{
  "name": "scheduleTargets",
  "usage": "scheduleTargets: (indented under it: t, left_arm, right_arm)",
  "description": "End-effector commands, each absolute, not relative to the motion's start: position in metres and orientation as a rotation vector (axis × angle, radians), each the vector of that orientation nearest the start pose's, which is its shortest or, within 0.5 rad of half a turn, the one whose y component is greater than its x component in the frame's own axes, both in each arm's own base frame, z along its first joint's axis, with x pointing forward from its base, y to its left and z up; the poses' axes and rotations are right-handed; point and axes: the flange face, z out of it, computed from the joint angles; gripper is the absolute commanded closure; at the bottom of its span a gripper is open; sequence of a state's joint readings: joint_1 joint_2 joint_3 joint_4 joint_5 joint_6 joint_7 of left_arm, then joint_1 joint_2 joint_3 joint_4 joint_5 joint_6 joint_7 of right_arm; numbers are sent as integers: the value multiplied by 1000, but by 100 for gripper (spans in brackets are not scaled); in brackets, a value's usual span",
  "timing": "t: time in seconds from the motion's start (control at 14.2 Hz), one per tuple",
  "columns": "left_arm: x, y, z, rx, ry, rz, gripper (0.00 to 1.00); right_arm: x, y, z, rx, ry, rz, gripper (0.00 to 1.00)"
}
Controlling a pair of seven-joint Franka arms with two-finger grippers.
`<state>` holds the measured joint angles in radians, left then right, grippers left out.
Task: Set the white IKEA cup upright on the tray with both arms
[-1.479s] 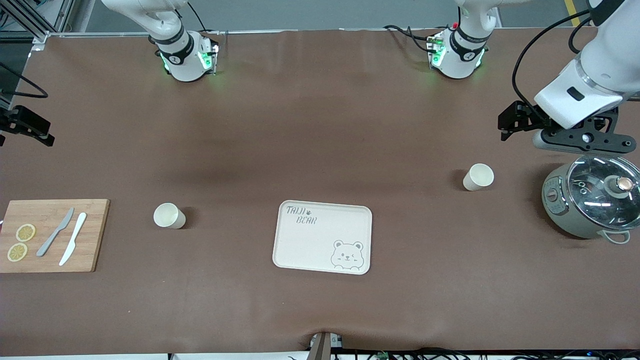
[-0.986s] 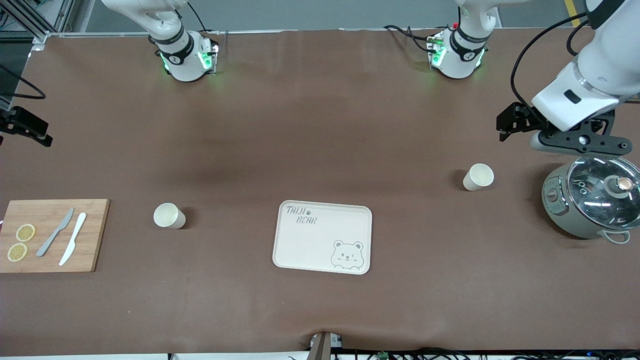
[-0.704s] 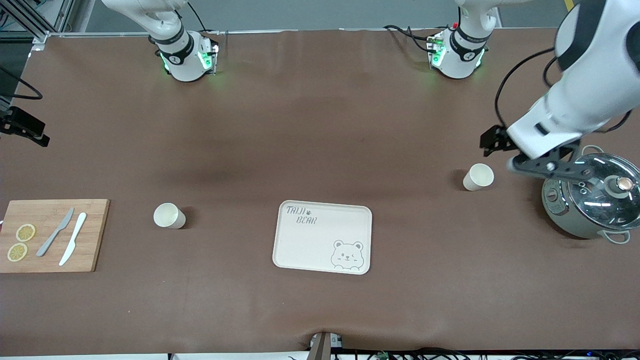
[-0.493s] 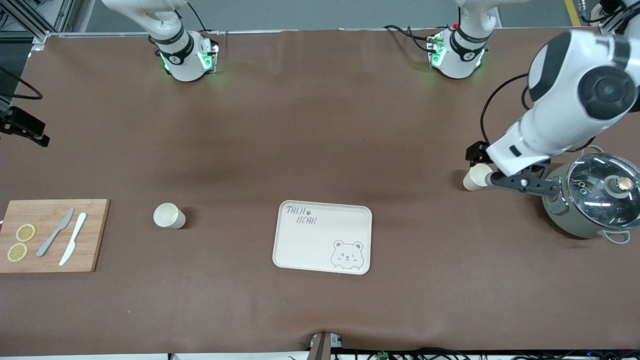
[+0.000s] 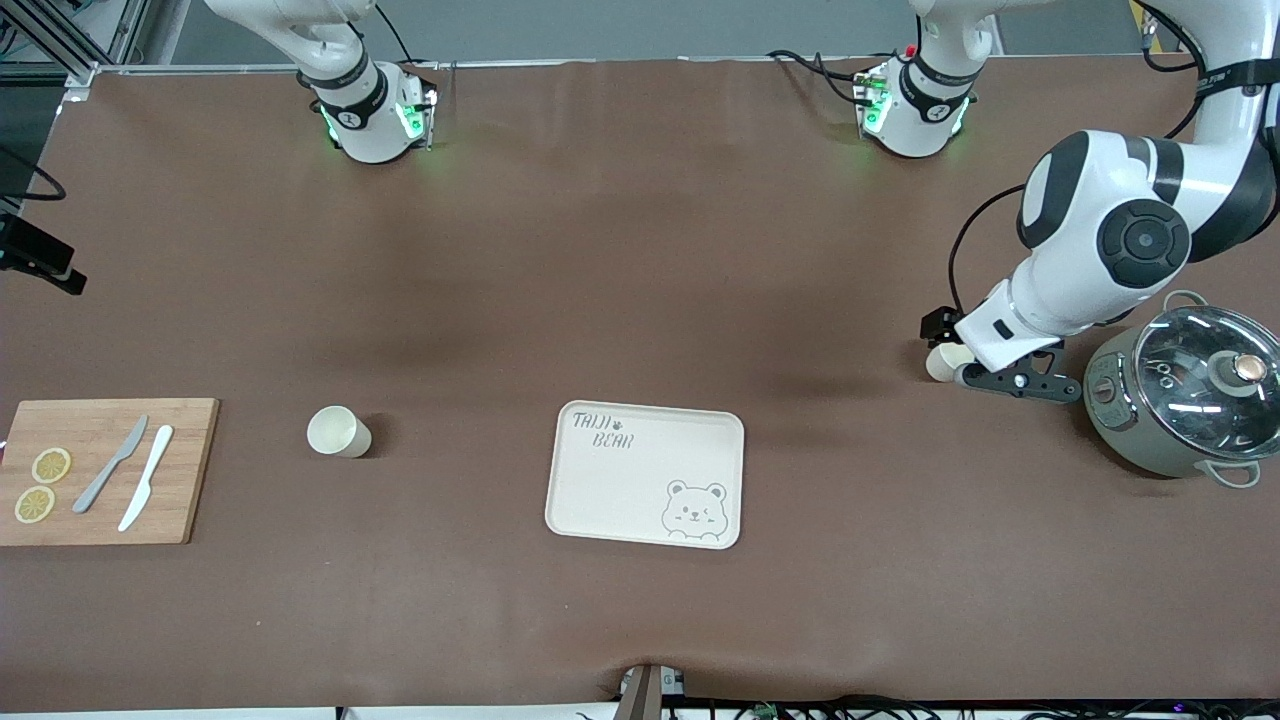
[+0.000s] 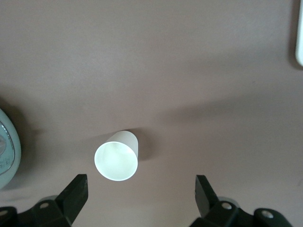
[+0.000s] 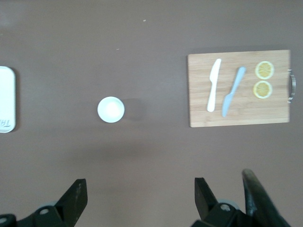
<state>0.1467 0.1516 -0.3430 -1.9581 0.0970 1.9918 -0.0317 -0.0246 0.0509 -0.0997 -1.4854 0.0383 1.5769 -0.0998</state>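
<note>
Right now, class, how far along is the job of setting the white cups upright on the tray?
Nothing is done yet: the tray is bare. In hand: the left gripper, fingers open, hangs over the white cup beside the pot, not gripping it. Left: grasp and carry that cup, then the second cup near the cutting board; the right gripper, fingers open, is high above it.

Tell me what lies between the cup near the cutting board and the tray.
Nothing: in the front view only bare brown table separates that cup from the tray.
</note>
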Motion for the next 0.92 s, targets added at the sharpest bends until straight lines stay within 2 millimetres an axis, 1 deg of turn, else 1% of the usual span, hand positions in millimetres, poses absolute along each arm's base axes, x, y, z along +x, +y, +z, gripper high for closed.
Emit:
scheduleTargets:
  t: [0.0,0.07,0.21,0.35,0.42,0.56,0.63,0.7,0.85]
  left_arm:
    - [538,-82,378,-3054,370,102,0]
    - [535,-68,370,-3058,356,79,0]
    - [528,-59,352,-3058,399,52,0]
    - [525,-39,341,-3053,397,19,0]
    - [523,-34,336,-3046,414,6,0]
    - [518,-17,324,-3048,426,-33,0]
    - [515,-11,318,-3047,441,-53,0]
    - [512,-3,311,-3049,438,-76,0]
    - [506,0,298,-3052,449,-113,0]
  right_arm:
    - [599,-46,611,-3055,-21,-146,0]
    - [616,-35,589,-3058,-39,-163,0]
    - [644,-30,547,-3067,-36,-176,0]
    - [662,-33,511,-3074,-18,-162,0]
    - [668,-37,496,-3080,-13,-157,0]
    - [679,-47,469,-3088,12,-160,0]
    - [683,-50,461,-3090,20,-165,0]
    - [685,-48,457,-3091,17,-177,0]
    - [690,-43,437,-3094,-10,-146,0]
